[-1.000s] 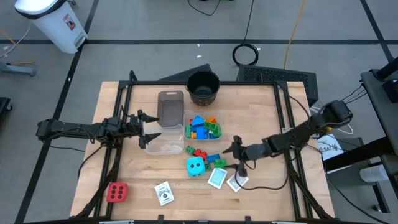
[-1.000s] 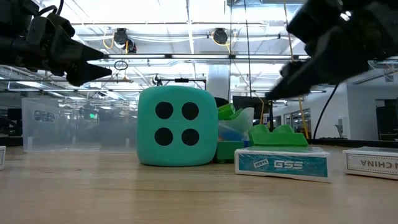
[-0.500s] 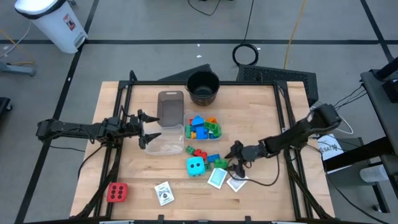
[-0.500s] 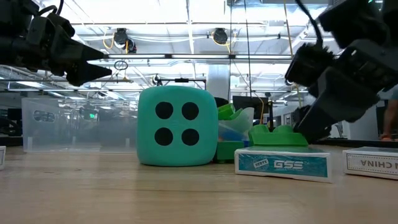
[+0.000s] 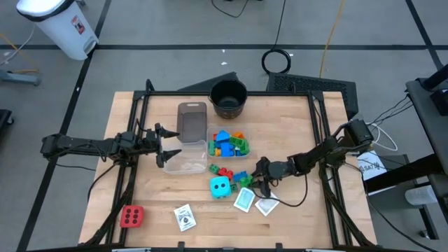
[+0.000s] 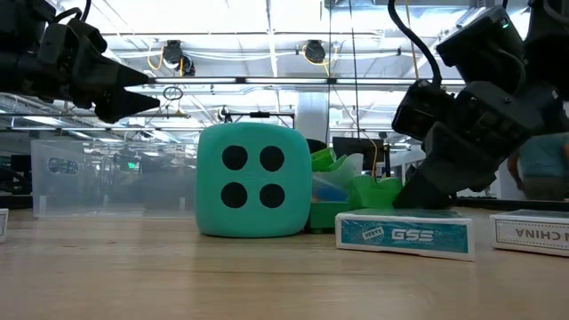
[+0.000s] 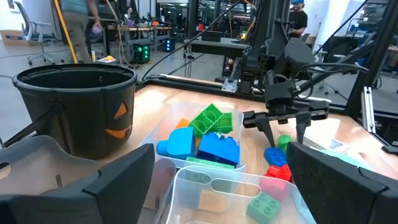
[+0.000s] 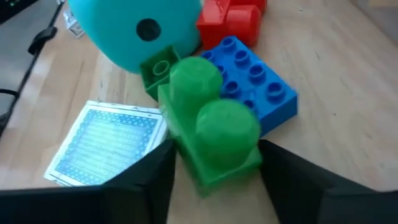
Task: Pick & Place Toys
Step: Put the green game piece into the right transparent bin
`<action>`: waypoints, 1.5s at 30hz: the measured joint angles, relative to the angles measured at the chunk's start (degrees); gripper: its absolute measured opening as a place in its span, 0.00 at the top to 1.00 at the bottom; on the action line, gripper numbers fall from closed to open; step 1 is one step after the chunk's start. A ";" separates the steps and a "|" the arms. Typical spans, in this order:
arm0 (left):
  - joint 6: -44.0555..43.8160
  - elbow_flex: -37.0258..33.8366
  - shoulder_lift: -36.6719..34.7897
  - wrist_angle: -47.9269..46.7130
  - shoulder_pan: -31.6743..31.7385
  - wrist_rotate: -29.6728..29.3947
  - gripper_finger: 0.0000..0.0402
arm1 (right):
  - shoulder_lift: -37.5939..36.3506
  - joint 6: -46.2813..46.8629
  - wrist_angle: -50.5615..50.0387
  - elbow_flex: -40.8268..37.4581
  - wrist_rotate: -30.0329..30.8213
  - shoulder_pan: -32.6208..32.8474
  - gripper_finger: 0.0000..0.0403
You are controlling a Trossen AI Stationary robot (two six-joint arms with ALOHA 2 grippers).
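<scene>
My right gripper (image 5: 257, 179) is open and low over the table, its fingers on either side of a green block (image 8: 211, 124). The block stands on the wood beside a blue block (image 8: 252, 84), a red block (image 8: 230, 15) and the cyan dotted cube (image 5: 220, 186). My left gripper (image 5: 168, 150) is open and empty, level above the empty clear tub (image 5: 187, 159). A second tub (image 5: 229, 143) holds several blocks. The red dotted cube (image 5: 131, 216) sits at the near left. Cards (image 5: 245, 201) lie near the front edge. My right gripper comes slanting down from the table's right side, one finger (image 8: 149, 180) on each side of the green block's lower part (image 8: 205, 168). The block stands on the table. I cannot tell whether the fingers touch it.
A black round pot (image 5: 228, 98) stands at the far edge, and a grey tub (image 5: 192, 119) lies beside it. Another card (image 5: 185, 217) lies near the front, and one card (image 5: 267, 206) lies right of the gripper. The table's frame rails (image 5: 325, 161) run along both sides.
My right gripper has gone down and a little toward the table's left edge, tipping its fingers downward, and now stands around the green block next to the cyan cube. The green block has shifted; the other blocks and cards have stayed in place.
</scene>
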 joint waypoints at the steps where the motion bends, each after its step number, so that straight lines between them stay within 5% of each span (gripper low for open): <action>1: 0.00 0.00 0.01 0.00 0.02 -0.02 0.09 | 0.02 -0.71 -0.02 0.00 0.05 0.00 0.55; 7: 0.00 0.00 0.00 0.00 0.00 0.00 0.09 | 0.11 -3.84 -0.21 0.00 0.13 0.00 0.73; 20: 0.00 0.00 0.00 0.00 0.00 0.00 0.09 | -0.95 -5.69 0.99 -0.07 -0.44 0.13 0.71; 35: 0.00 0.00 0.00 0.00 0.00 -0.02 0.09 | -14.77 -11.46 1.12 0.23 0.29 -0.87 0.72; 45: 0.00 0.00 0.02 0.00 0.02 -0.02 0.09 | -13.72 -18.40 -6.63 10.61 0.20 -5.14 0.72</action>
